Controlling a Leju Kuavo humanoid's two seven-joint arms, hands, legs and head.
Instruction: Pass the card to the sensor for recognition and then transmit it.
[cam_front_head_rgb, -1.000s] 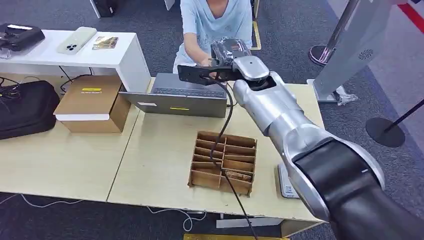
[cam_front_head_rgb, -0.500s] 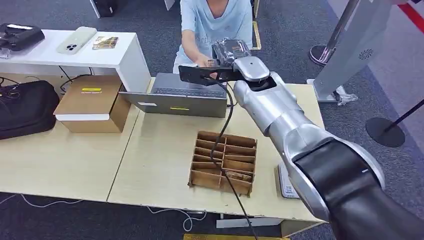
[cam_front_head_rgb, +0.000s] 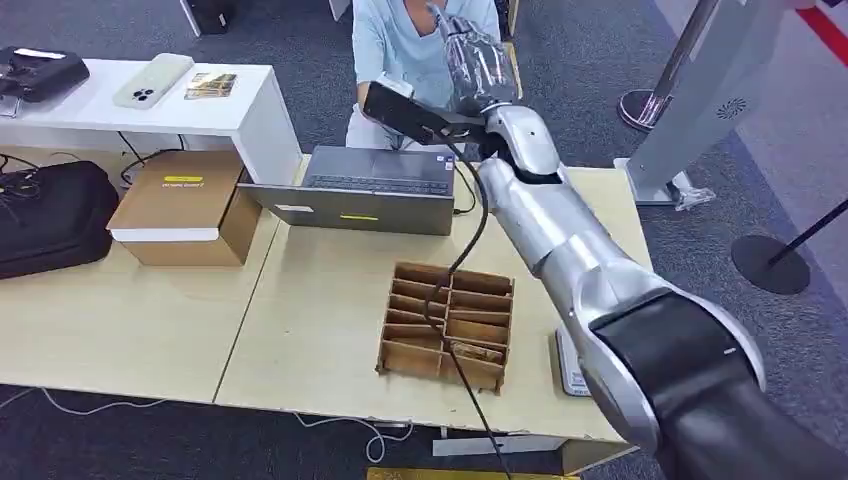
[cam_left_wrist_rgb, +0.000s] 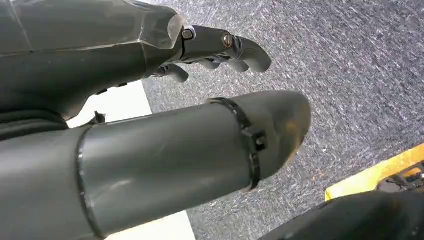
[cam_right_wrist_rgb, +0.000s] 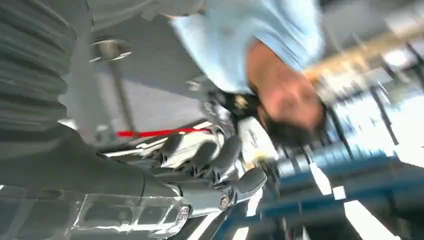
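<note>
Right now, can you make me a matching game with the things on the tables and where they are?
Things:
1. phone
2. cardboard box
3. wooden divider tray
4. black bag

Places:
A. on the light wood table, in front of the laptop
B. on the white shelf
C. at the far left edge, beside the cardboard box
D. just below the white shelf

Pairs: 1-B, 2-D, 3-A, 4-C

I observe the right robot hand (cam_front_head_rgb: 475, 60) now raised higher than a second ago, lifted from level with the person's (cam_front_head_rgb: 400, 40) hands up to chest height. The wrist has turned, so the fingers point upward. The person's hand, previously reaching at the robot hand, is withdrawn. Whether the robot hand holds anything I cannot tell; the right wrist view is blurred
</note>
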